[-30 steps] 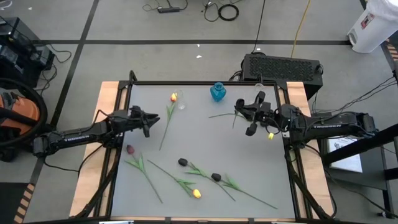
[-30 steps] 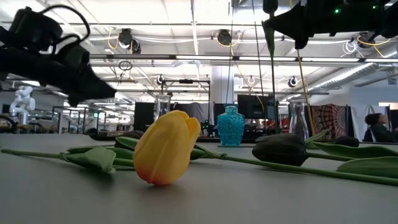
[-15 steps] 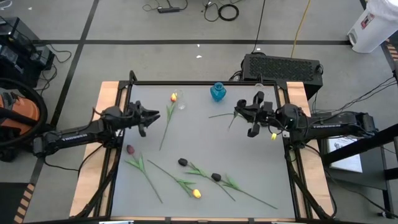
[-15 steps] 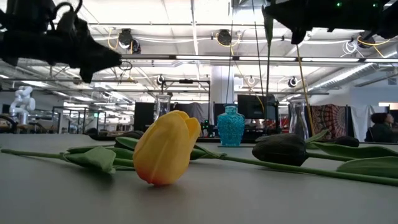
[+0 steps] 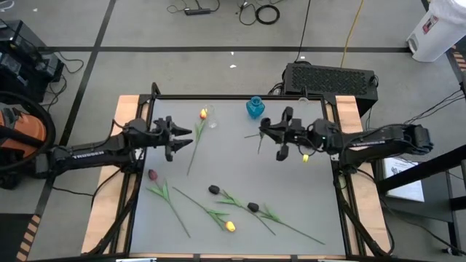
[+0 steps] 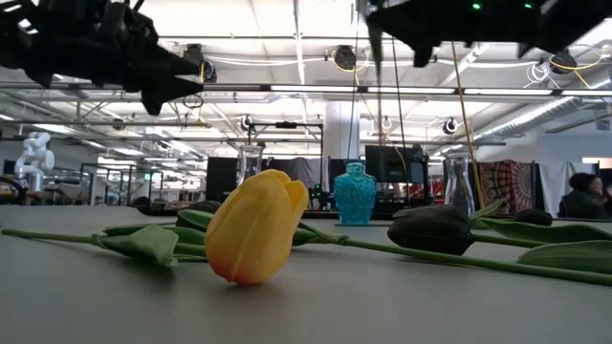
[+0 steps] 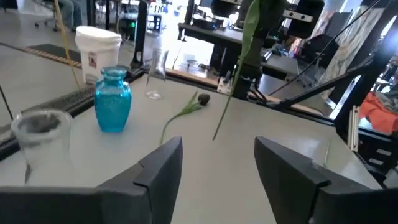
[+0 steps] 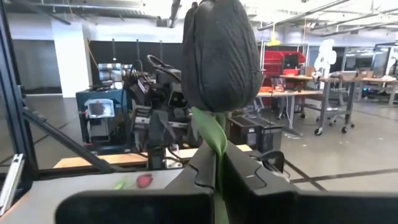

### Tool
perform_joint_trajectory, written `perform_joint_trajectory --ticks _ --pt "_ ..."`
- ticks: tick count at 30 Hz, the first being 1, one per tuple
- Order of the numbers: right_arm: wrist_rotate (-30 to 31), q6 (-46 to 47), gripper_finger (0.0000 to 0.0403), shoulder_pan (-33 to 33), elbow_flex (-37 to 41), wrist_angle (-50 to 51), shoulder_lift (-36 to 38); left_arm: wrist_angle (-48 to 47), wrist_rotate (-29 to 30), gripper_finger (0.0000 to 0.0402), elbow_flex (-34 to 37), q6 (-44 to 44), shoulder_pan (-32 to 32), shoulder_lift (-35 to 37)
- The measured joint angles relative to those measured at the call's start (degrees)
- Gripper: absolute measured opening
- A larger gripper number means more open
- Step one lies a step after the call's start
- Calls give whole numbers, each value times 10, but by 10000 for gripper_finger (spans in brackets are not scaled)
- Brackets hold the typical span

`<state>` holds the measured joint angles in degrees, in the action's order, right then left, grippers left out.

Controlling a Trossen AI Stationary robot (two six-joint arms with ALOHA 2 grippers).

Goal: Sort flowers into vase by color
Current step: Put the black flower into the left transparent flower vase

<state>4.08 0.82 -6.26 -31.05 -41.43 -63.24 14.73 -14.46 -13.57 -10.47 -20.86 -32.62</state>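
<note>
Shifted leftward since earlier, right gripper (image 5: pixel 271 138) pinches a black tulip (image 8: pixel 220 56) at upper centre; left gripper (image 5: pixel 177 137) half open.

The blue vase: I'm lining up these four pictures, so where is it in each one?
High view: blue vase at the table's far edge, near the middle.
Low view: centre, behind the yellow tulip.
Left wrist view: left of centre.
Right wrist view: not in it.
Shared landmark: the clear vase beside it.
</note>
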Motion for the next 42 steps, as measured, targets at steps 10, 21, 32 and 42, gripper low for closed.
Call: perform_joint_trajectory --ticks 10,21,32,42 --pt "-30 -14 2 0 -123 0 -121 178 -34 210 -3 13 22 -82" --pt "-64 -12 2 0 -215 -4 -220 254 -34 210 -52 59 44 -196" --pt "-93 -4 2 0 -257 -4 -246 253 -33 210 -154 112 71 -331" --pt "-104 13 2 5 -257 5 -246 253 -32 210 -211 110 81 -395"
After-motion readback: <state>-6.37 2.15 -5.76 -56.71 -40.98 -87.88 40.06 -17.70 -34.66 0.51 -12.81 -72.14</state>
